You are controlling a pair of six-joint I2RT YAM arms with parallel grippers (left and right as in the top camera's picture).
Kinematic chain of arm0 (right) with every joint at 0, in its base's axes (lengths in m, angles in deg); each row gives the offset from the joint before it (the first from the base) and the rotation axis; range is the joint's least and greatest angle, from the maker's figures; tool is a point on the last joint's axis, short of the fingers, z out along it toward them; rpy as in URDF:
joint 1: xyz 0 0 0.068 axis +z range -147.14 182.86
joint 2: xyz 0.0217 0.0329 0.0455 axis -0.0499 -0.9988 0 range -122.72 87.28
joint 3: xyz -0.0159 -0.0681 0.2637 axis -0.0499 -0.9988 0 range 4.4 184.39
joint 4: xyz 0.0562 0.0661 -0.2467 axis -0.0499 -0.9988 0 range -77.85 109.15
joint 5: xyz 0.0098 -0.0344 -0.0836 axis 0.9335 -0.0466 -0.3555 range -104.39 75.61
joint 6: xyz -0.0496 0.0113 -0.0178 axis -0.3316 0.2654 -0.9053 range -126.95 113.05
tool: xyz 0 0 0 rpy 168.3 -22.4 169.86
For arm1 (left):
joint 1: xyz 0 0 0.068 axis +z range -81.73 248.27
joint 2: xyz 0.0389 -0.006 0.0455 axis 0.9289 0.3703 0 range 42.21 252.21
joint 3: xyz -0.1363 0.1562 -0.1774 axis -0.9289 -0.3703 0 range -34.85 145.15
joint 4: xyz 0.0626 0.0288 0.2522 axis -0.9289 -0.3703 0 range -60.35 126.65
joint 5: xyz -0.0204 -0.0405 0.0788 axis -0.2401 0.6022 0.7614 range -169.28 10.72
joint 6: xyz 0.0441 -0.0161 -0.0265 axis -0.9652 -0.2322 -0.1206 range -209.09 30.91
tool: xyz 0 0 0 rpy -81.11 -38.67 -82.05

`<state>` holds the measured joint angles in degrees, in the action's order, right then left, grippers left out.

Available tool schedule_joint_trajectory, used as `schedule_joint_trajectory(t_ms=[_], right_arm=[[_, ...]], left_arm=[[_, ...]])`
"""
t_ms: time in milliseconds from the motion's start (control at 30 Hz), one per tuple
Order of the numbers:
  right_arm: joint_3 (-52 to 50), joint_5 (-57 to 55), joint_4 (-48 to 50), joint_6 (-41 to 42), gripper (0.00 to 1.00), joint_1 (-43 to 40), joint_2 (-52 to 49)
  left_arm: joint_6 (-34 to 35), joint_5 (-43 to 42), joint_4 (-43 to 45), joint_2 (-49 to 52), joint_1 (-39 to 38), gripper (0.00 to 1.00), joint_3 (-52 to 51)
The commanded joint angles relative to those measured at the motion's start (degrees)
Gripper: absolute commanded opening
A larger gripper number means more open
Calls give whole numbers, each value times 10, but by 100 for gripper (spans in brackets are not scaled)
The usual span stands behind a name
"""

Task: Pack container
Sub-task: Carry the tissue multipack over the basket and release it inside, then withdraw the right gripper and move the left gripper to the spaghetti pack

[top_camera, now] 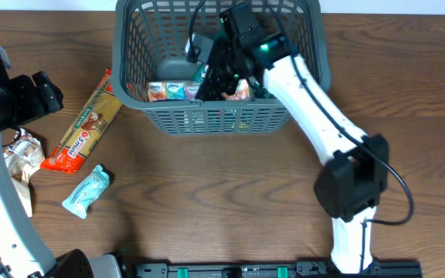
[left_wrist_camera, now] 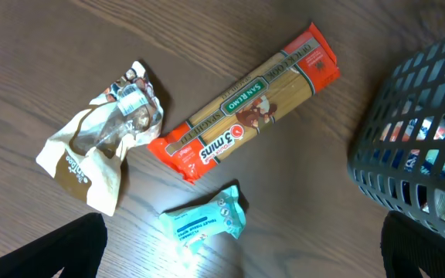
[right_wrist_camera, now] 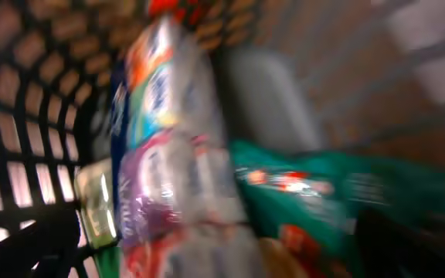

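Dark grey basket (top_camera: 219, 116) at the far side of the surface (top_camera: 230, 201), wrapped round the right jaws. Rectangular, rounded corners, slotted lattice walls, thick rim, far bigger than anything in it. Colourful packets (top_camera: 168, 90) lined up along its near wall, showing through the slots.

Right jaws down inside, in among those packets. White arm (top_camera: 315, 108) reaching in over the rim from the near right. From the right wrist, all blur: basket wall off to the left of the jaws, a tall packet (right_wrist_camera: 168, 139) in white, blue and purple straight ahead, a green one (right_wrist_camera: 323, 185) ahead to the right. Dark fingers (right_wrist_camera: 29, 243) out at both lower corners, spread wide, nothing seen pinched between.

Left jaws well clear of the basket, up above the surface, spread wide too, holding nothing. Just ahead of them a teal bar (left_wrist_camera: 205, 220), beyond it a long orange-ended spaghetti pack (left_wrist_camera: 246, 112) lying slantwise, and ahead left a crumpled beige pouch (left_wrist_camera: 99, 147). Basket corner ahead right, apart from the spaghetti, packets glinting behind the slots.
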<state>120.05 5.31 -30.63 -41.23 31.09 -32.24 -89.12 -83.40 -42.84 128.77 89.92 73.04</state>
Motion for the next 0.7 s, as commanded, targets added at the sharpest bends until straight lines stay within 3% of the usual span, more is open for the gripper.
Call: schedule_joint_trajectory(t_ms=[0,133,333,467,667], right_arm=[[57,-50,19,135,99,-43,91],[122,-166,-11,327,99,-122,147],[138,-188,-162,482,99,-287,215],[129,-197,-276,550,99,-378,215],[40,-197,-328,583,99,-441,213]], left_arm=[[-2,2,-3,-1,2,99,-1],[-71,2,-12,-1,1,99,-1],[-243,2,2,8,-8,99,-1],[-335,2,12,37,-25,99,-1],[-349,0,36,120,-31,98,-1]])
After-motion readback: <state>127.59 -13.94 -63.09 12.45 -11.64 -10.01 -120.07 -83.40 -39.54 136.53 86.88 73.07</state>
